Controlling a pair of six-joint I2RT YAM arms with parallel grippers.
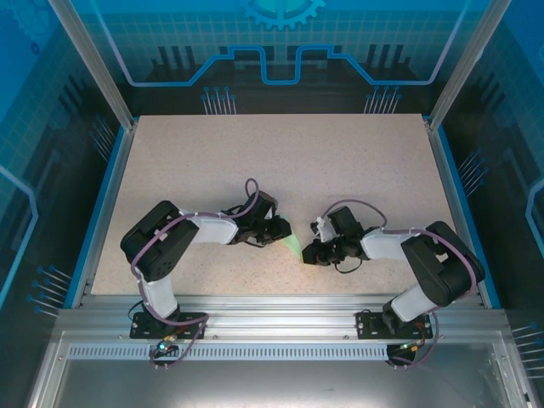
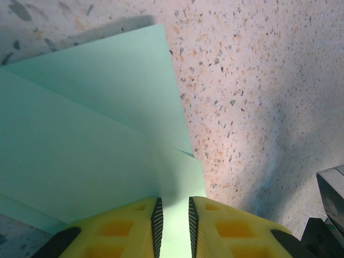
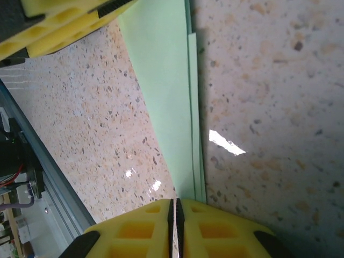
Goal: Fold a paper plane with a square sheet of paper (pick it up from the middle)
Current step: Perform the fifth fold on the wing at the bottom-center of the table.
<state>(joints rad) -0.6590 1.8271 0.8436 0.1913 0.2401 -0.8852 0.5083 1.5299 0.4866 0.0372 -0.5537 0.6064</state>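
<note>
The left gripper (image 2: 173, 207) sits at the bottom centre of its wrist view with its yellow fingers (image 2: 123, 228) a narrow gap apart. Pale green paper (image 2: 80, 145) shows in that gap, but it is hard to say whether the pads actually touch it. From there the paper spreads to the upper left of the frame, folded so its layers overlap, flat on the speckled table (image 2: 258, 80). The right gripper (image 3: 174, 204), at the bottom centre of its own view, has its pads slightly apart at the tip of the paper, which runs as a narrow folded strip to the top of the frame. From above, the paper lies between the two grippers, just below centre.
</note>
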